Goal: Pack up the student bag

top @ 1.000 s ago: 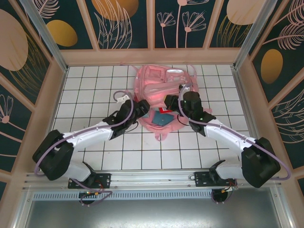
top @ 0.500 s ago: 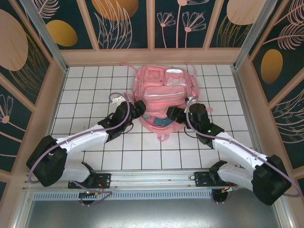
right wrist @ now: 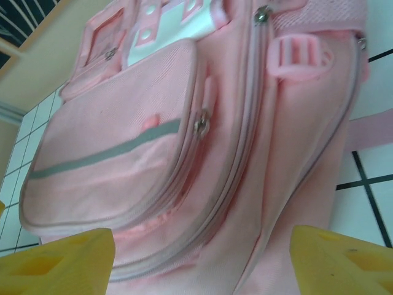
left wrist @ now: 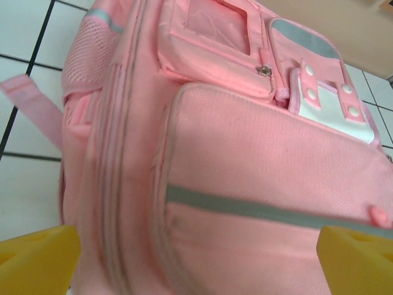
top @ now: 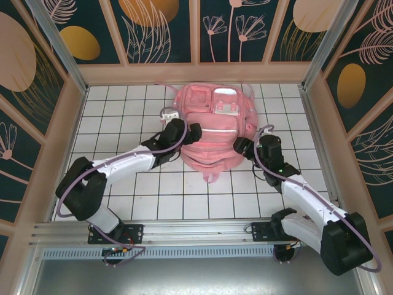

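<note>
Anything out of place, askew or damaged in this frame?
Nothing stands out. The student bag lies front-up on the tiled table, with no tear or spill visible. A loose strap trails onto the tiles, which looks ordinary. The left gripper and right gripper sit open at its sides.

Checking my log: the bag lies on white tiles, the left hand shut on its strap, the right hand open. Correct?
No. The left hand is open too, its fingers wide apart and clear of the strap, as the left wrist view shows. The rest holds.
</note>
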Robot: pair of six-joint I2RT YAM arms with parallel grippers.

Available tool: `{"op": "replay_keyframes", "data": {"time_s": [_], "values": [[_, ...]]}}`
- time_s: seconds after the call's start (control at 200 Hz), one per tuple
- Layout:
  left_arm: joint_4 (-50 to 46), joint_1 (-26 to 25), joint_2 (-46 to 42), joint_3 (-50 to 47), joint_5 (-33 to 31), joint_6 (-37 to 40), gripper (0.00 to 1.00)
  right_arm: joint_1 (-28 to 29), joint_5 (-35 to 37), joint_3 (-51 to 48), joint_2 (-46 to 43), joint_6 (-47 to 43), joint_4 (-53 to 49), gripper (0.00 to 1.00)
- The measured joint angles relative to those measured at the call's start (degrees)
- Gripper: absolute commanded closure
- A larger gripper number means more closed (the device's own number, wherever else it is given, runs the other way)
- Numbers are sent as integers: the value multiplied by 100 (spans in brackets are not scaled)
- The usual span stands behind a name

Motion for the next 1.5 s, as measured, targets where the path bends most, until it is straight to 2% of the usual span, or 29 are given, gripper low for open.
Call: {"op": "replay_keyframes", "data": {"time_s": [0.32, 0.4, 0.455, 0.536, 0.586, 0.746, 0.796, 0.911, 1.066, 1.246, 1.496], "values": [[-70, 525, 813, 365, 17, 448, 1, -155, -175, 0, 452, 2, 122, 19], [-129, 584, 1134, 544, 20, 584, 6, -177, -197, 0, 623, 20, 214, 20], [-170, 599, 1294, 651, 2, 619, 16, -186, -221, 0, 761, 33, 289, 22], [-122, 590, 1366, 708, 13, 710, 40, -190, -243, 0, 949, 87, 391, 26], [-46, 581, 1366, 706, 17, 702, 58, -195, -262, 0, 1067, 92, 466, 30], [247, 575, 1298, 540, 61, 741, 100, -221, -369, 13, 1427, 90, 732, 47], [306, 577, 1255, 483, 94, 789, 100, -223, -378, 35, 1519, 103, 796, 52], [597, 579, 1115, 199, 195, 719, 100, -238, -374, 173, 1746, 61, 914, 76], [992, 577, 745, -431, 313, 476, 100, -240, -363, 498, 2159, 2, 942, 89], [1211, 459, 4, -1294, 361, 9, 100, -262, -365, 1139, 2868, -146, 940, 89], [1274, -208, -470, -1770, 155, -765, 100, -402, -323, 2494, 4122, -483, 820, 86]]}}
